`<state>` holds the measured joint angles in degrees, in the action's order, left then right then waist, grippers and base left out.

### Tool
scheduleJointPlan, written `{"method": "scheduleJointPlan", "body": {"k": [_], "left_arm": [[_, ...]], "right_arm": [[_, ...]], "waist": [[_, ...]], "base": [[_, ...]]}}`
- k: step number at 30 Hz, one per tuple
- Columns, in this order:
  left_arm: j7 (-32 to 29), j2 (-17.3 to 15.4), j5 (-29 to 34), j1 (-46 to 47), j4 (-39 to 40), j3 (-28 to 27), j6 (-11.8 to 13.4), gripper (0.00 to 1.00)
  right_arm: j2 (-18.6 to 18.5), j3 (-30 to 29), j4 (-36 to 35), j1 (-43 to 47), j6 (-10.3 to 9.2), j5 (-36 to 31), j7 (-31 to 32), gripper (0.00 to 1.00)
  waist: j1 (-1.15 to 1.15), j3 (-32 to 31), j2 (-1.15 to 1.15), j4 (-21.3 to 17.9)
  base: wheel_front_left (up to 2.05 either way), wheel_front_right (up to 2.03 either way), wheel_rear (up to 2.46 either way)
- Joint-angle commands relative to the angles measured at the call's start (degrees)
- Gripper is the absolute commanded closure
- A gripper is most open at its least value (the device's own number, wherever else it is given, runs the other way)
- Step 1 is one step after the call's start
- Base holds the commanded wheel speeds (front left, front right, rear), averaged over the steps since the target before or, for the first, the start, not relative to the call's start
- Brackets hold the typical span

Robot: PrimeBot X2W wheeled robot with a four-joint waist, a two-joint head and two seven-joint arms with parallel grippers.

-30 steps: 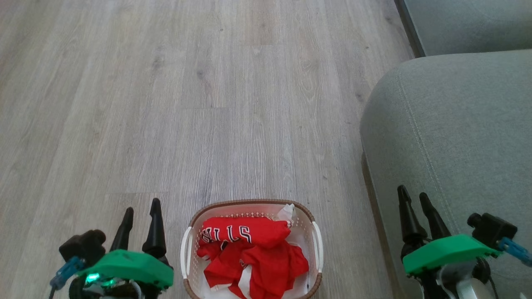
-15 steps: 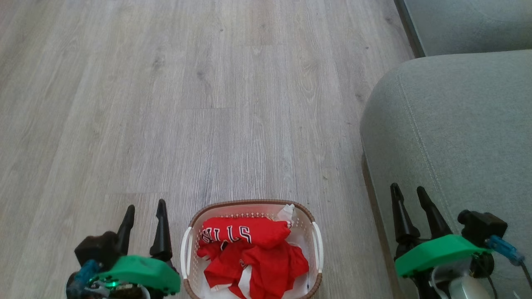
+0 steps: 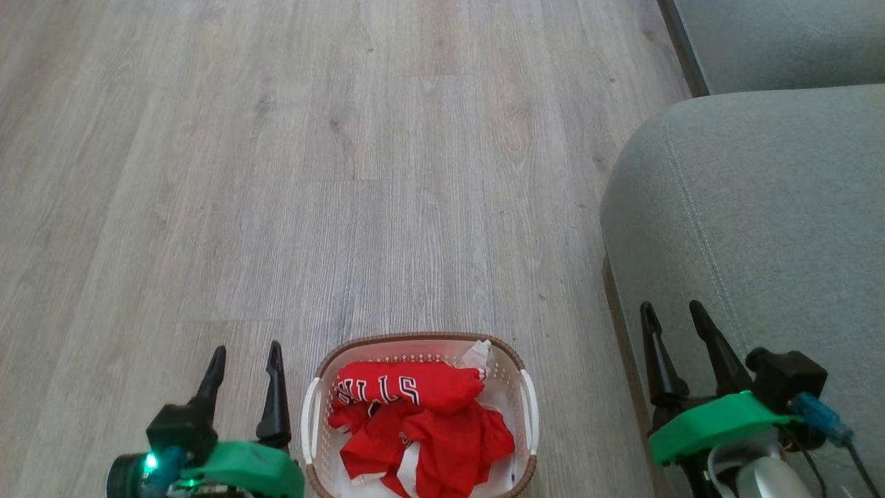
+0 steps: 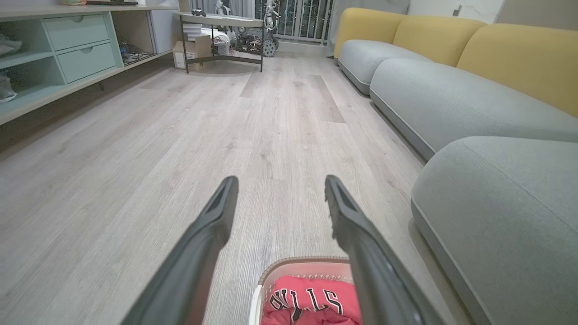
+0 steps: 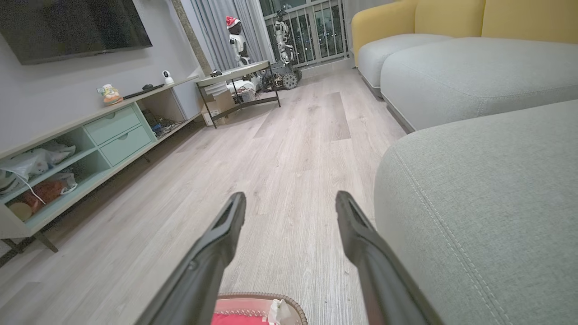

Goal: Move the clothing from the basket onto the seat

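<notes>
Wood floor (image 3: 346, 173), basket (image 3: 415, 337) cut off below, red clothing (image 3: 429, 432) heaped inside

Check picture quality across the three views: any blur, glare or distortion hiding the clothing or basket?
Head view: even, soft light, sharp, no glare; the basket and clothing are cropped by the bottom edge. Left wrist view: wide-angle stretch, jaws loom slightly soft, lettering is legible. Right wrist view: same stretch, seat weave crisp, basket a sliver.

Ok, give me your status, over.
Left pincer open, empty, left of basket. Right pincer open, empty, at sofa seat edge. Red clothing heaped in basket, untouched. No obstruction seen between them.
</notes>
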<state>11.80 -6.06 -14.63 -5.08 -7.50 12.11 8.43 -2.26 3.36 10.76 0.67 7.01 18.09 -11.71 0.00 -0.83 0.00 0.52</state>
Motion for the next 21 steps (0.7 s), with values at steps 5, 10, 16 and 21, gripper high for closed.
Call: {"method": "scheduleJointPlan", "body": {"k": [5,10,16,21], "left_arm": [[1.56,-0.27,3.82,1.33,1.82,-2.01,0.61,0.0],[2.4,0.24,6.71,0.88,2.01,-2.42,0.61,0.0],[3.19,0.75,9.97,0.49,2.29,-2.89,0.5,0.0],[3.19,1.14,10.28,0.45,2.08,-3.5,-0.02,0.0]], "right_arm": [[-0.59,1.67,-2.58,-1.83,0.43,-4.17,-1.64,0.0],[-0.61,2.0,-2.99,-1.87,0.45,-7.54,-2.49,0.0],[-0.62,2.27,-3.4,-1.87,0.47,-10.68,-3.29,0.0],[-0.62,2.1,-3.36,-1.95,0.47,-10.59,-3.29,0.0]], "waist": [[0.0,0.07,0.0,-0.06],[0.0,0.12,0.0,-0.12],[0.0,0.16,0.0,-0.15],[0.0,0.24,0.0,-0.14]], "base": [[0.0,0.0,0.0],[0.0,0.0,0.0],[0.0,0.0,0.0],[0.0,0.0,0.0]]}}
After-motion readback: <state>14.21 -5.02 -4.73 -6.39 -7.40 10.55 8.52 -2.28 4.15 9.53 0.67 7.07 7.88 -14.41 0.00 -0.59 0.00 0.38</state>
